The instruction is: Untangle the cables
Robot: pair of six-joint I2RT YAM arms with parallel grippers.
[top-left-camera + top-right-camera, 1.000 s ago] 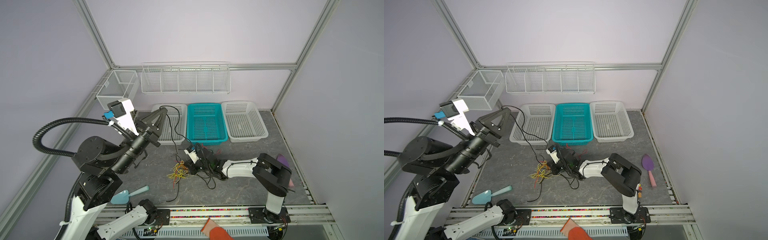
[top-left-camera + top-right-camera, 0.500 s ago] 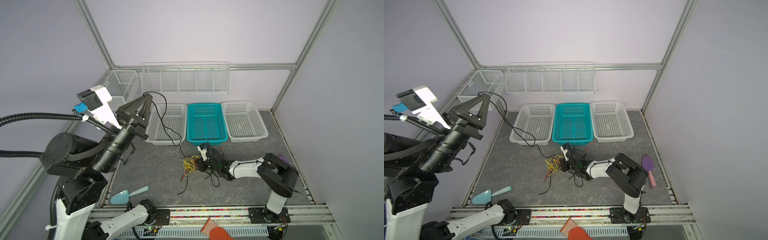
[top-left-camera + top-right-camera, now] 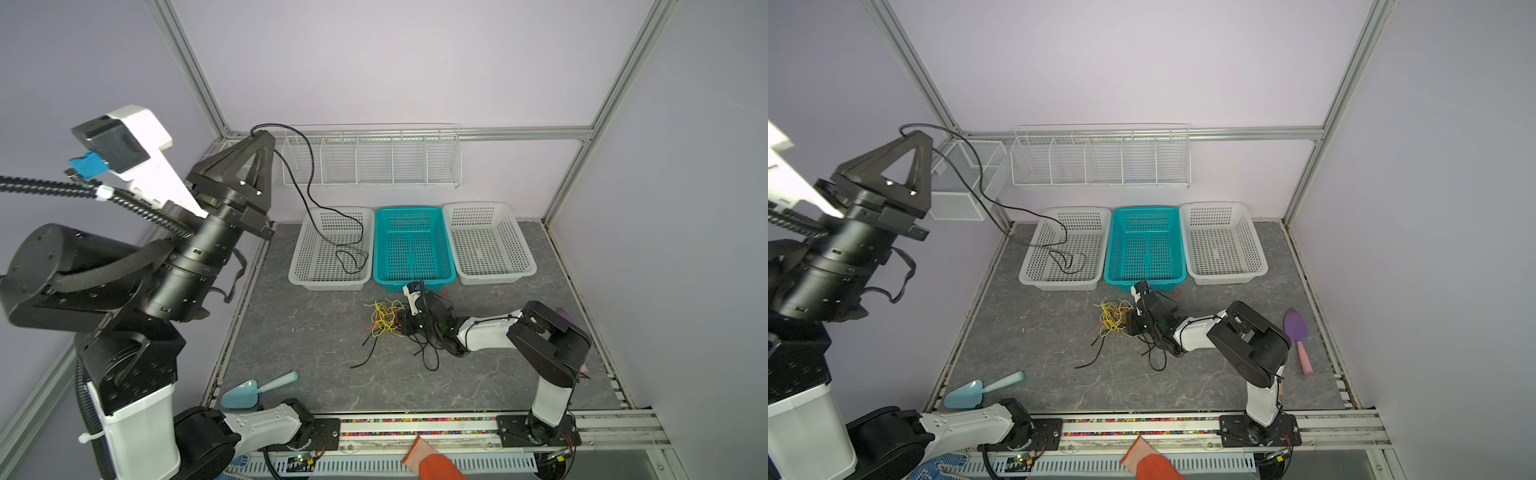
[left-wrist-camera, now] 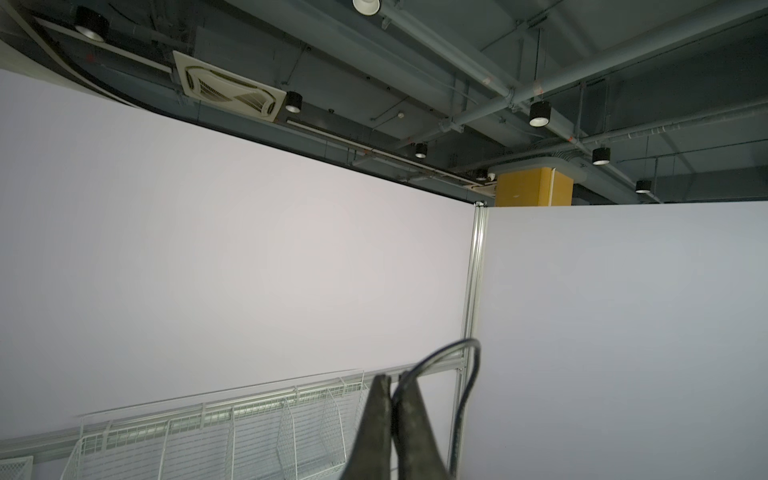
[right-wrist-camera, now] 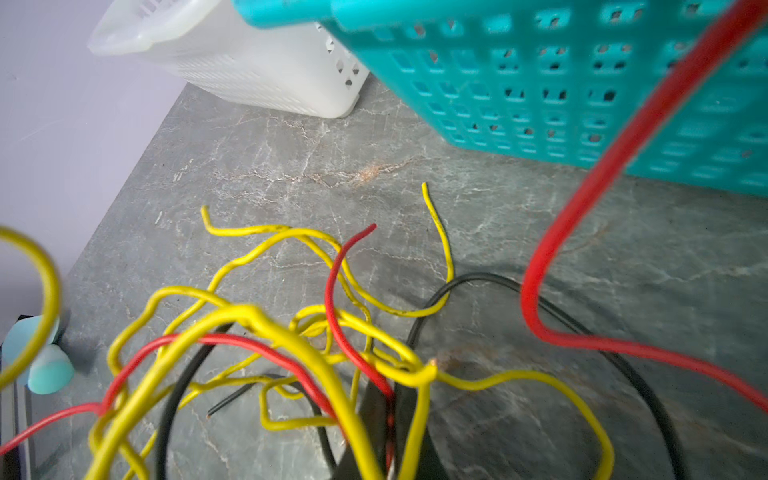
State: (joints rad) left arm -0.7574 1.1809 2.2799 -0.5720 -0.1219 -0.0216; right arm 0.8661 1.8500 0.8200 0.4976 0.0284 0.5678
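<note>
While our left tool hangs high, pinched shut on a black cable drooping into the left white basket, our right tool sits low on the tabletop, clamped on the yellow, red and black tangle before the teal basket.

Grey tabletop, 3 baskets, cables, 2 scoops

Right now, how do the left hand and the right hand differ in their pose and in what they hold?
Height: the left hand is raised high, pointing upward; the right hand lies low at the table.
Load: the left hand pinches one black cable, which hangs down into the left white basket; the right hand is closed in the tangle before the teal basket.
Shared: both hands are shut on cable.
</note>
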